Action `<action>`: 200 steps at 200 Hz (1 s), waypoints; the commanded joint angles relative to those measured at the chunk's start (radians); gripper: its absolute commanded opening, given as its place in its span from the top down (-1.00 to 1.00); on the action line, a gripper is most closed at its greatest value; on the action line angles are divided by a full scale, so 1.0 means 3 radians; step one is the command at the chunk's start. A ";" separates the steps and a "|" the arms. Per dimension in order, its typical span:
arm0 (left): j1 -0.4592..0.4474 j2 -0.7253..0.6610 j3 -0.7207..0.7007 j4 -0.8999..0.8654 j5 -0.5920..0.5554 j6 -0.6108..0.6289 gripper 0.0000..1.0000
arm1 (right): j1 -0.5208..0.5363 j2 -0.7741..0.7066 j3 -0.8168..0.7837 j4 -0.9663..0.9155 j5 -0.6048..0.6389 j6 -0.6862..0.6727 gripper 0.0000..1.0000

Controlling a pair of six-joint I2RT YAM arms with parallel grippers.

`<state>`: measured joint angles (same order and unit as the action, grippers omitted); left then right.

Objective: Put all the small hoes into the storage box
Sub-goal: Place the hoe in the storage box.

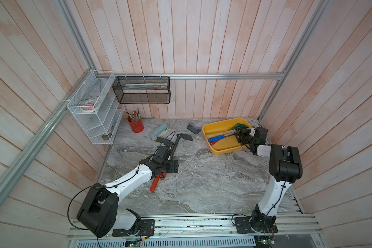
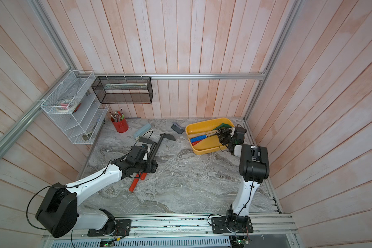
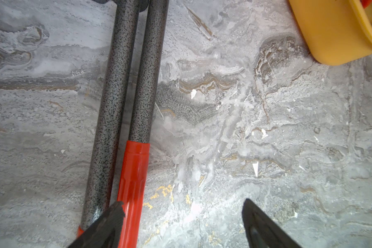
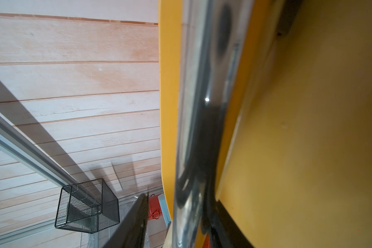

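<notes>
The small hoe (image 1: 186,137) lies on the marble table, its speckled shaft (image 3: 146,75) running back to a red handle (image 3: 133,184). A second long tool (image 3: 112,107) lies tight against it. My left gripper (image 3: 184,207) hangs open above the handles (image 1: 164,150); one finger (image 3: 114,216) overlaps the red handle's edge, the other is over bare table. The yellow storage box (image 1: 223,150) stands at the back right (image 3: 335,32). My right gripper (image 1: 238,134) is inside it, jaws parted around a chrome shaft (image 4: 193,128), with a gap on one side.
The box (image 2: 204,150) holds a blue-handled tool (image 1: 216,138), a red-handled one and a green tool (image 1: 241,125). A red pencil cup (image 1: 136,125), a blue-grey stapler (image 1: 158,131) and a grey piece (image 1: 193,128) lie along the back. White wire rack (image 1: 95,109) and black mesh basket (image 1: 142,90) hang on the walls.
</notes>
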<state>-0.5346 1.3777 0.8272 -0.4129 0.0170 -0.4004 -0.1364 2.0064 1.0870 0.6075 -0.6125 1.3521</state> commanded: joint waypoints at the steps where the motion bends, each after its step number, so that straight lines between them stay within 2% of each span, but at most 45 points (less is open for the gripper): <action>1: 0.0018 -0.0051 -0.0042 -0.0030 -0.0077 0.0016 -0.76 | -0.0021 -0.0131 -0.0063 -0.0042 -0.0083 -0.0052 0.06; 200: 0.0029 -0.0047 -0.0047 0.0005 -0.0057 0.0032 -0.76 | -0.0135 -0.0373 0.0009 -0.0081 -0.0201 0.0053 0.06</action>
<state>-0.5308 1.3777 0.8268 -0.4122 0.0170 -0.4004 -0.1665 1.9362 1.0603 0.5602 -0.6411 1.3605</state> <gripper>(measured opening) 0.881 0.472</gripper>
